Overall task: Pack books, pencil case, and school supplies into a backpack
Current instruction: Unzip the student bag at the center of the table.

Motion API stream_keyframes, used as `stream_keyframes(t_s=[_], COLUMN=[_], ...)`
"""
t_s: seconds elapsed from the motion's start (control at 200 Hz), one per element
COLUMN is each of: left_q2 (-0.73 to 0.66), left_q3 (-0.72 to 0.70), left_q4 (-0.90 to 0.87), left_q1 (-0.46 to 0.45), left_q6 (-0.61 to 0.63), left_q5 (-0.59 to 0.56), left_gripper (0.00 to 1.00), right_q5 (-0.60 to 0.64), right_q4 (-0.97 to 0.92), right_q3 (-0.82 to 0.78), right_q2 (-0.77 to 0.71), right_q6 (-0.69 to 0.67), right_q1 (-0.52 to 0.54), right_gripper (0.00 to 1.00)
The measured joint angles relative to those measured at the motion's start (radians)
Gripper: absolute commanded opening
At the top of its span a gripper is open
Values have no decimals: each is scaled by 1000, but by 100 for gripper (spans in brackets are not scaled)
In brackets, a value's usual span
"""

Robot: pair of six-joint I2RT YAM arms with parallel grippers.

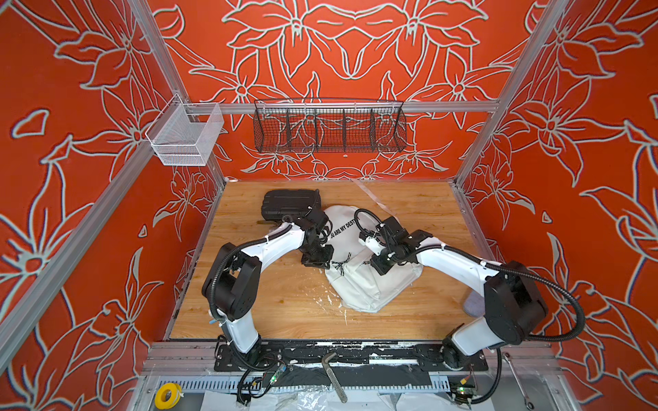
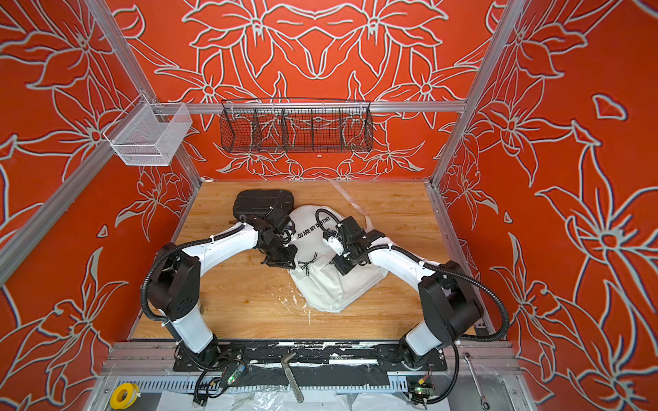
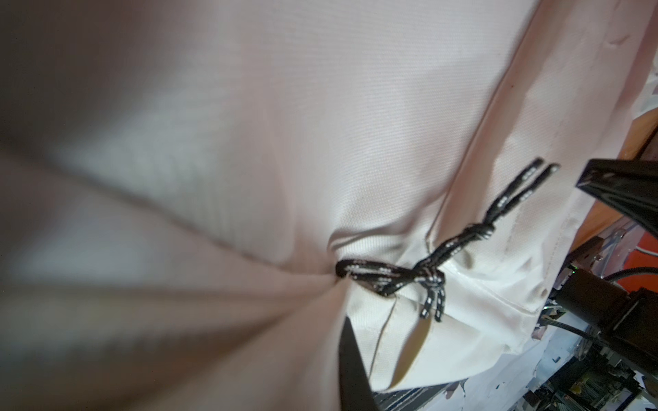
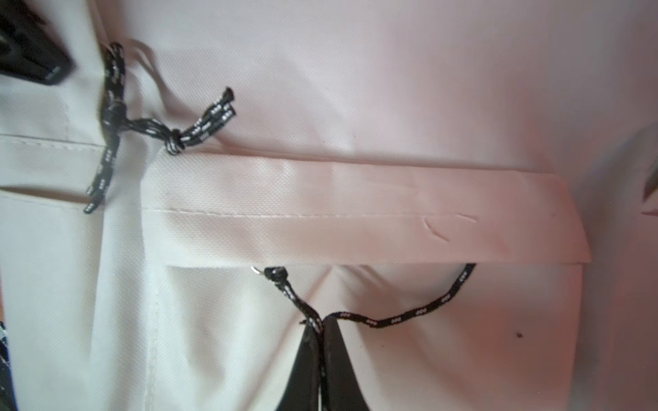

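- We see the backpack lying flat, its upper edge touching the black ribbed case.
- Our left gripper is pinched tight on bunched backpack fabric, on the side toward that case.
- Our right gripper, farther from the case, is clamped on a cord zip pull.
- The pencil case lies well apart from the case, beyond the backpack.
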Motion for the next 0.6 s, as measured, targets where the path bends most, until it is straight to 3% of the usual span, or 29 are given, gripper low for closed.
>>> stream_keyframes(t_s=[0.6], left_q2=[-62], left_q3=[-15], left_q4=[-79], left_q1=[113], left_q6=[137], left_q5=[25], left_gripper=[0], right_q5=[37], right_q4=[-35], right_q3=[60], right_q2=[45], right_q6=[135], right_q1=[-83], right_gripper=[0])
